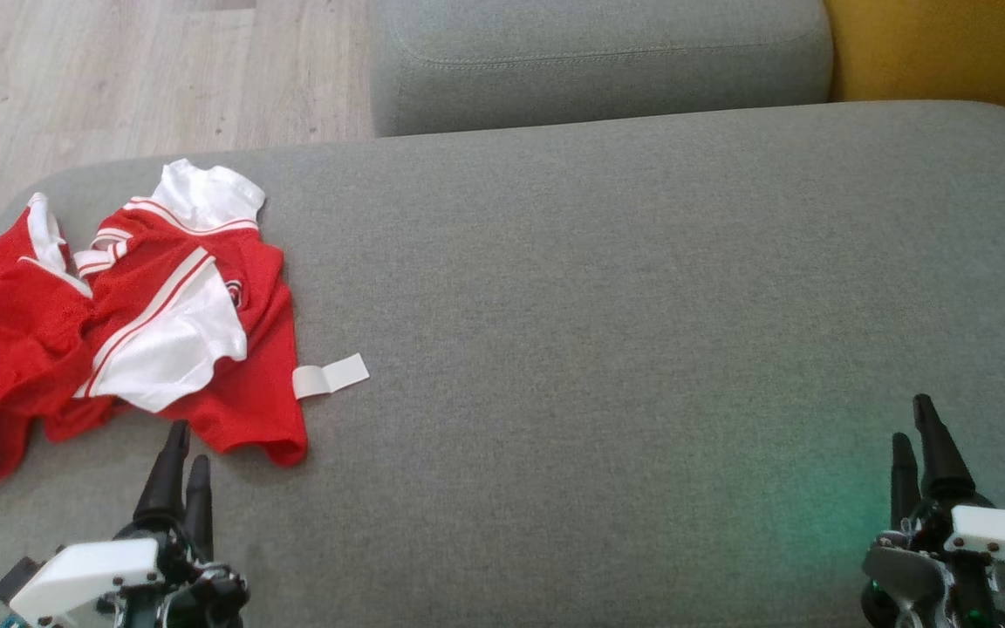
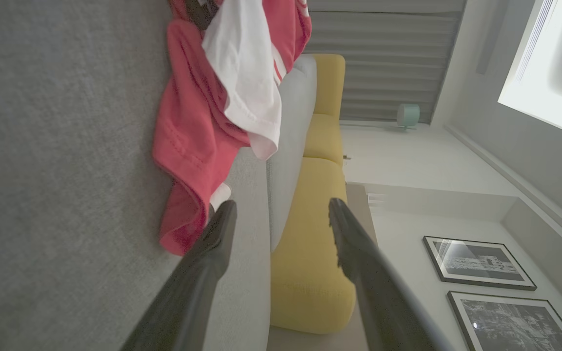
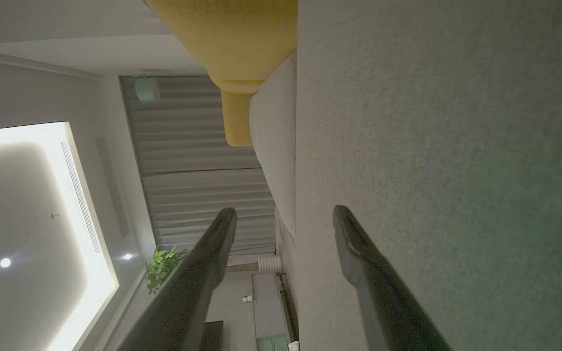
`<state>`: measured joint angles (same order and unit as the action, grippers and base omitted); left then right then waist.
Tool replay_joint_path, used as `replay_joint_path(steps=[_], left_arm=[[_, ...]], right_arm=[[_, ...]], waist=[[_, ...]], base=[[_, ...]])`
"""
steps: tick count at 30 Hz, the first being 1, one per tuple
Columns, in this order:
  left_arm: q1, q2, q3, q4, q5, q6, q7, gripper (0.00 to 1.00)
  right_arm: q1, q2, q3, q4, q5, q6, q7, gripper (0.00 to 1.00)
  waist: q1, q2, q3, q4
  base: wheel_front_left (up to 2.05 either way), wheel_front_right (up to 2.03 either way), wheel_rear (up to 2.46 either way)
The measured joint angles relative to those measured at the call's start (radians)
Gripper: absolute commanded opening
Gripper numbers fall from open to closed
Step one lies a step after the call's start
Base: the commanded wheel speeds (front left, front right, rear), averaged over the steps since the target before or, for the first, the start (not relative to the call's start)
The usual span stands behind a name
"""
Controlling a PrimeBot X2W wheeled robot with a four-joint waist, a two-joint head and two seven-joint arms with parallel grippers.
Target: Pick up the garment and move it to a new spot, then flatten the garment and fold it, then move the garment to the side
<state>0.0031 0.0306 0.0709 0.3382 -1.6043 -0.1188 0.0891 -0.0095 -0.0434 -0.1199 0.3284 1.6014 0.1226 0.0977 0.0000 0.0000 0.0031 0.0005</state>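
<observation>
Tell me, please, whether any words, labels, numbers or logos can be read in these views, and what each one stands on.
No text can be read here.
The small badge on the red and white garment: too small and blurred to read.
The white tag at the garment's edge: no print visible.
The framed pictures on the wall: no legible lettering.
</observation>
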Motion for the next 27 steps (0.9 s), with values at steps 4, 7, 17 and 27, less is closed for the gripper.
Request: replay_joint_path(steps=[4, 7, 17, 27], left_arm=[[-0.007, 0.000, -0.005, -0.011, 0.000, 0.000, -0.012, 1.00], [-0.008, 0.000, -0.014, -0.018, 0.004, 0.000, -0.021, 1.00], [-0.008, 0.000, -0.026, -0.047, 0.041, 0.000, -0.047, 1.00], [-0.009, 0.000, -0.026, -0.079, 0.186, 0.000, -0.074, 1.00]], right_arm=[[0.000, 0.000, 0.013, -0.012, 0.000, 0.000, -0.010, 1.00], [0.000, 0.000, 0.019, -0.022, 0.000, 0.000, -0.015, 1.00], [-0.001, 0.000, 0.050, -0.066, -0.019, 0.000, -0.047, 1.00], [-0.004, -0.007, 0.090, -0.091, -0.116, 0.000, -0.078, 1.00]], waist=[[0.0000, 0.0000, 0.000, 0.000], [0.0000, 0.0000, 0.000, 0.000], [0.0000, 0.0000, 0.000, -0.001], [0.0000, 0.0000, -0.001, 0.004]], base=[[0.00, 0.00, 0.00], [0.00, 0.00, 0.00], [0.00, 0.00, 0.00], [0.00, 0.00, 0.00]])
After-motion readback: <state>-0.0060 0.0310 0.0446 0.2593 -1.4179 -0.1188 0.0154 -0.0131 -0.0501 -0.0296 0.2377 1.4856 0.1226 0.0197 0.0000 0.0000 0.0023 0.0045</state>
